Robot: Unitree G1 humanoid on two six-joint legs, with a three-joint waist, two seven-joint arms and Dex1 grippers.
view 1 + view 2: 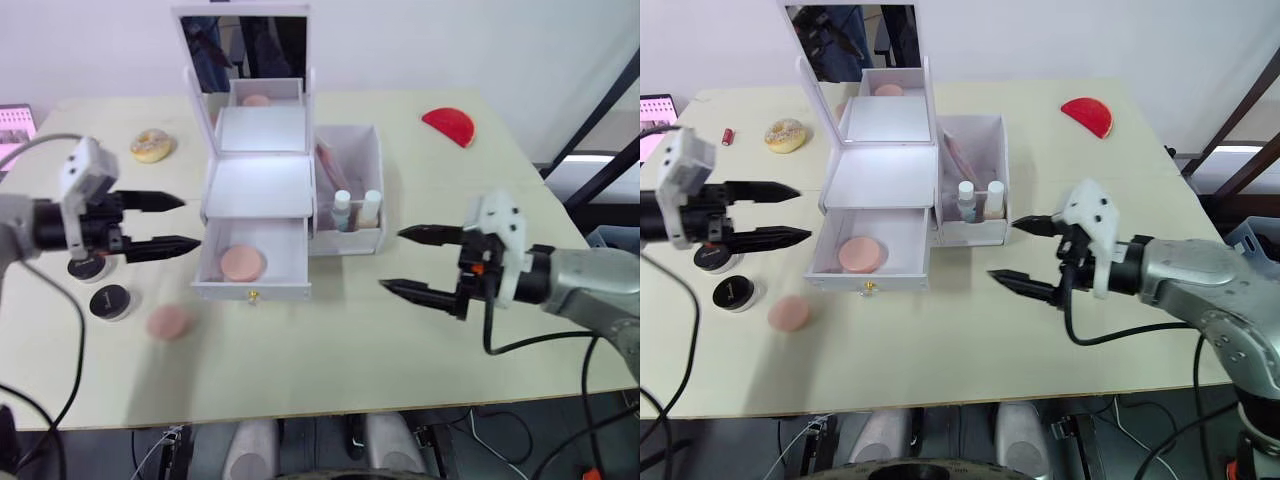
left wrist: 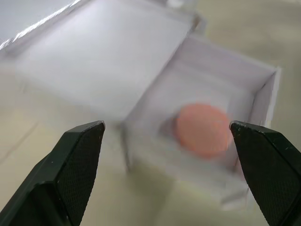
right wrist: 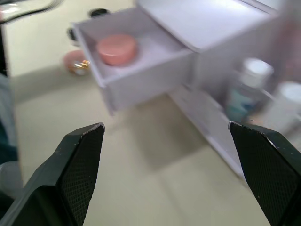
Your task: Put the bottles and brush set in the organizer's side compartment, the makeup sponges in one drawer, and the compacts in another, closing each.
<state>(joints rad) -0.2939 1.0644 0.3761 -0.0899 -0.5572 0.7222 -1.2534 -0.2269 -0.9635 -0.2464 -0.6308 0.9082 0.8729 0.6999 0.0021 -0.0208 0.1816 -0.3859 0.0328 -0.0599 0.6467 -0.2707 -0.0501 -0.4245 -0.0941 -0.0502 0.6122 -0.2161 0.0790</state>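
Note:
The white organizer (image 1: pixel 258 182) stands mid-table with its mirror lid up. Its upper drawer (image 1: pixel 252 290) is pulled out and holds one pink makeup sponge (image 1: pixel 242 263). In the side compartment (image 1: pixel 372 150) two bottles (image 1: pixel 343 208) stand in front of the brush set (image 1: pixel 330 165). A second pink sponge (image 1: pixel 170 322) lies on the table left of the drawer. Two black compacts (image 1: pixel 110 301) (image 1: pixel 88 266) lie further left. My left gripper (image 1: pixel 190 222) is open, just left of the drawer. My right gripper (image 1: pixel 391 259) is open, to the right of the drawer front.
A doughnut (image 1: pixel 152 145) and a small red tube (image 1: pixel 728 135) lie at the back left. A red half-round piece (image 1: pixel 448 125) lies at the back right. The pink sponge in the drawer is reflected in the organizer's mirror.

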